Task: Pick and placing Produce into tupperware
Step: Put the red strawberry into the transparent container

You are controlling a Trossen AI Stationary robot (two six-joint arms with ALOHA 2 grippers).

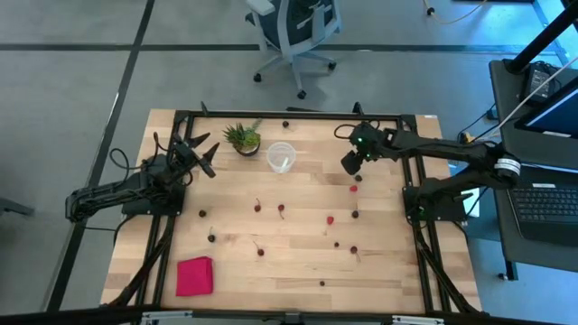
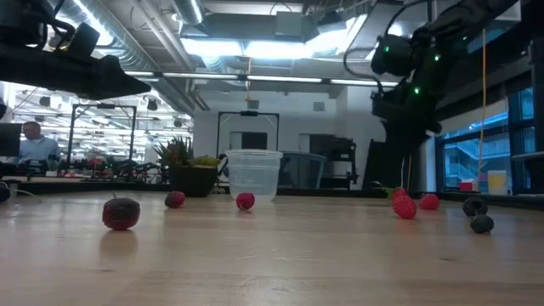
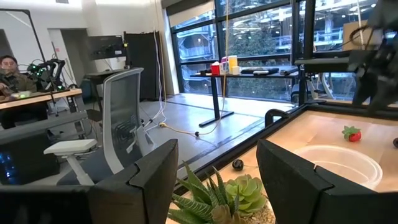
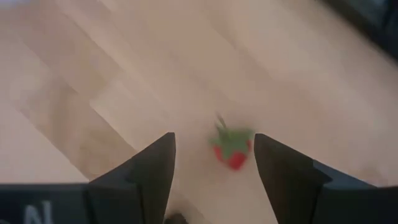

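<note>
We see the right end effector (image 4: 214, 158) spread above a small green-topped red fruit (image 4: 232, 149) on the light wooden surface (image 1: 298, 262), the small clear round plastic container (image 1: 281, 156) well apart, while the spread left end effector (image 1: 206, 153) waits beside the spiky green potted plant (image 1: 242, 138).

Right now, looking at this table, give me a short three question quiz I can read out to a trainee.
1. True or false: the right end effector is open above a small red fruit with a green top.
2. Multiple choice: what stands right beside the clear tupperware? A) the pink-red cloth B) the potted plant C) the office chair
3. Fill in: the tupperware holds ____ pieces of produce so far.

Key
1. True; its fingers stand apart on either side of the fruit, not touching it.
2. B.
3. No pieces; it looks empty in the high and low views. The left end effector waits open near the plant.
</note>
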